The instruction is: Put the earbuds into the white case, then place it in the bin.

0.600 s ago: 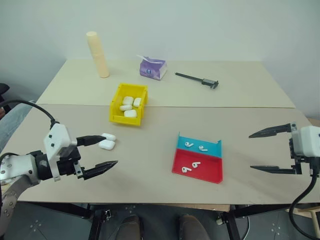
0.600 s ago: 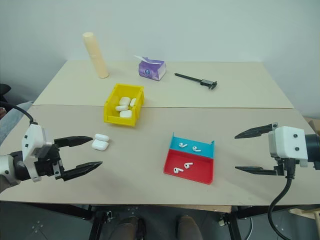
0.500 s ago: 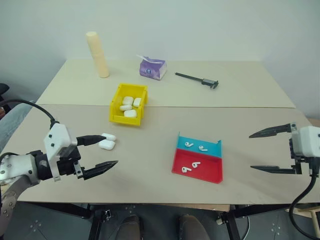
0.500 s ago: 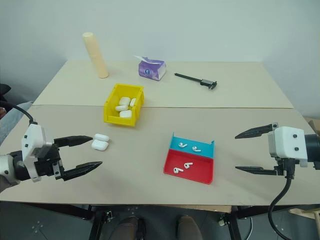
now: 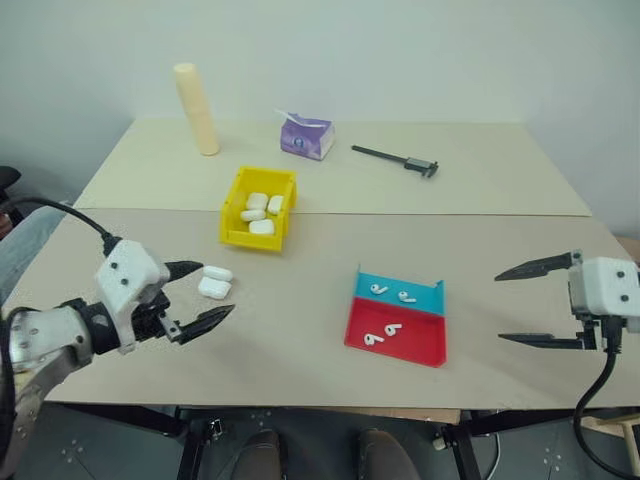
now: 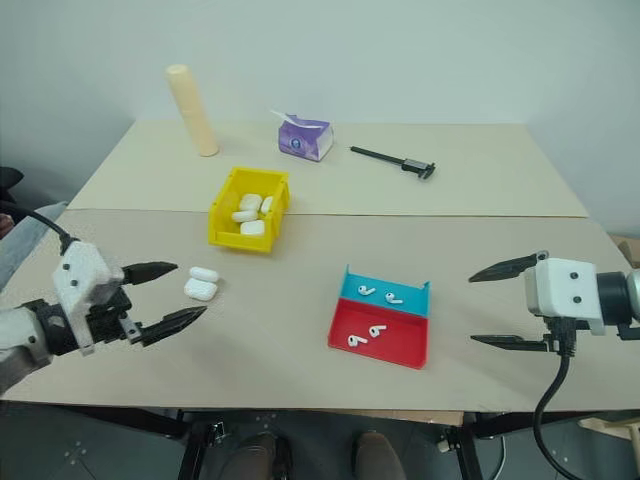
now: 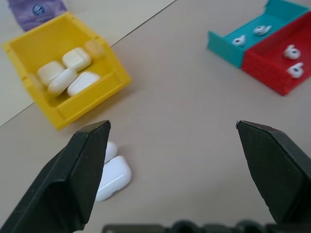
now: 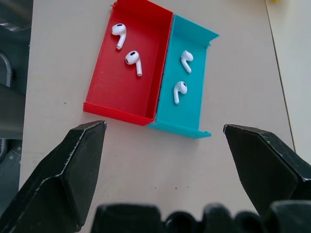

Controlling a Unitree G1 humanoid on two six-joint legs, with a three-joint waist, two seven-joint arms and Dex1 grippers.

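Observation:
Two white cases (image 5: 214,282) lie side by side on the table, closed, in front of the yellow bin (image 5: 252,241), which holds several more cases (image 7: 68,70). My left gripper (image 5: 216,289) hovers open just short of the pair, one fingertip beside the farther case. Several earbuds (image 8: 132,60) lie in a flat red-and-teal tray (image 5: 412,342), two in each half. My right gripper (image 5: 498,307) stands open to the right of the tray, apart from it, with nothing between its fingers.
At the back of the table (image 5: 300,300) stand a cream cylinder (image 5: 196,110) and a purple tissue pack (image 5: 305,137), and a black caliper (image 5: 395,160) lies there. A seam crosses the table beneath the bin. The front edge runs just below both grippers.
My left wrist has rolled and the hand has edged toward the two cases. The right gripper has sunk slightly. Cases, earbuds and bin have not moved.

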